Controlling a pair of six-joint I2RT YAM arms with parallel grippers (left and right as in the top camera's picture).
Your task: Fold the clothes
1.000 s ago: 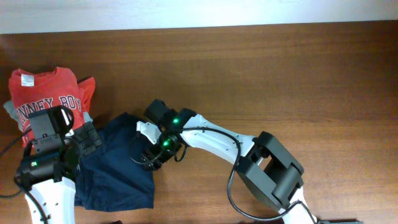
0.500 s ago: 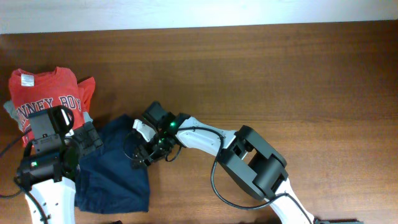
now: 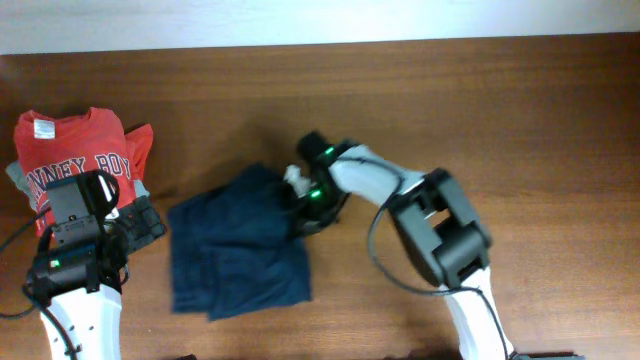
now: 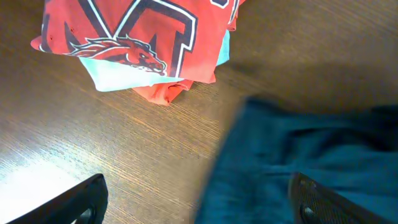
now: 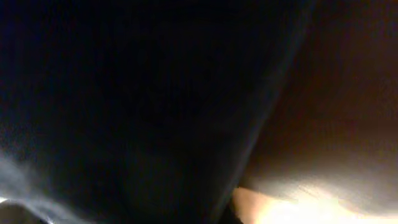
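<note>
The clothes [image 3: 235, 258], a plain navy garment, lie spread on the wooden table left of centre. My right gripper [image 3: 303, 204] is pressed onto their upper right edge and is shut on the fabric there. In the right wrist view the dark clothes [image 5: 124, 93] fill most of the picture and hide the fingers. My left gripper [image 3: 150, 222] hangs open just left of the garment, touching nothing. In the left wrist view the clothes [image 4: 311, 143] lie under the right fingertip [image 4: 317, 202], and the left gripper [image 4: 199, 208] has only table and cloth below it.
A red T-shirt [image 3: 85, 150] with white lettering lies folded at the far left on a grey garment [image 3: 14, 176]; it is the red T-shirt [image 4: 143, 31] at the top of the left wrist view. Bare wooden table [image 3: 520, 130] stretches to the right.
My right gripper has shut on the clothes and moved to the right and up, dragging the garment away from the left gripper and spreading it. The left arm has not moved.
</note>
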